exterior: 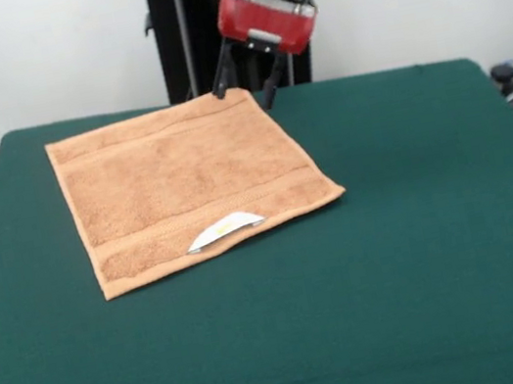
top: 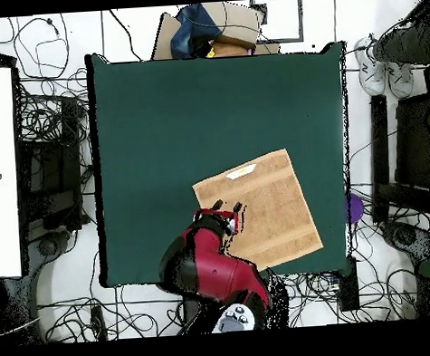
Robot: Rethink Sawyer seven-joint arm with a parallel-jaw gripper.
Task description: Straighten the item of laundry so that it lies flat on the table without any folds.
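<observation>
On the large rectangular table with its dark green felt-like top (exterior: 421, 223) lies one small, roughly square tan terry towel (exterior: 187, 189), spread flat with no fold showing, set askew to the table's edges. It sits toward the robot's side, in the left half of the front view. Two woven border bands cross it, and one small white label with a yellow mark (exterior: 226, 228) curls up at the edge nearest the front camera. One red and black gripper (exterior: 246, 94) hangs over the towel near one side edge, its two dark fingers (exterior: 221, 81) spread apart with nothing between them; both tips are above the towel, inside that edge. Around the table, the overhead view shows a white tiled floor strewn with black cables (top: 52, 123), and a pair of white shoes (top: 386, 73) beside one corner.
</observation>
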